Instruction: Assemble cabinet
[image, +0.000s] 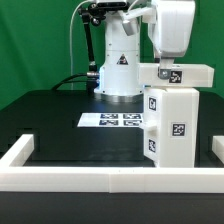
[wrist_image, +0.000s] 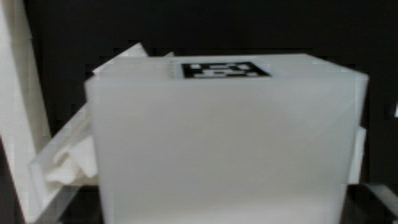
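The cabinet body (image: 168, 125) is a tall white box with black-and-white tags, standing at the exterior view's right. A flat white cabinet panel (image: 178, 73) with a tag lies across its top and overhangs both sides. My gripper (image: 171, 60) comes down from above and is shut on this panel. In the wrist view the panel (wrist_image: 222, 140) fills the space between the jaws, with its tag (wrist_image: 222, 70) at the far end. My gripper (wrist_image: 217, 212) shows only as dark fingers (wrist_image: 54, 205) at the frame's corners. Slanted white cabinet edges (wrist_image: 71, 150) show beside the panel.
The marker board (image: 112, 121) lies flat on the black table in front of the arm's base (image: 118, 75). A long low white border wall (image: 100, 178) runs along the near edge and up both sides. A green backdrop stands behind.
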